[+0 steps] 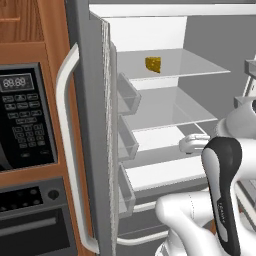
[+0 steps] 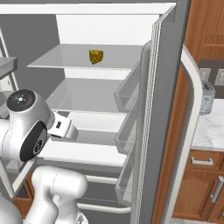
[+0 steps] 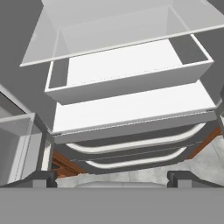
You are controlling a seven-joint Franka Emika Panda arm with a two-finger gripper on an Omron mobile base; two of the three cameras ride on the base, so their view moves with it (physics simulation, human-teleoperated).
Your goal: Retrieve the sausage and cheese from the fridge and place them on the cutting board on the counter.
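Observation:
The fridge (image 1: 92, 125) stands open, with its white inside, glass shelves and door bins showing. The cheese (image 1: 153, 64), a small yellow-orange wedge, sits on the top glass shelf (image 2: 57, 59) and appears again as the cheese (image 2: 96, 56) in the right base view. My gripper (image 3: 113, 178) is open with nothing between its dark fingertips (image 3: 41, 178). It hangs in front of the lower shelves, well below the cheese, and looks down on a white drawer (image 3: 127, 83). The sausage, the cutting board and the counter are out of view.
A black microwave and oven (image 1: 25, 120) sit in wood cabinets left of the fridge. The open right door (image 2: 162, 109) with its pale handle (image 2: 192, 113) stands close to my arm. Beyond it is a narrow marbled side counter (image 2: 212, 131) over wood drawers.

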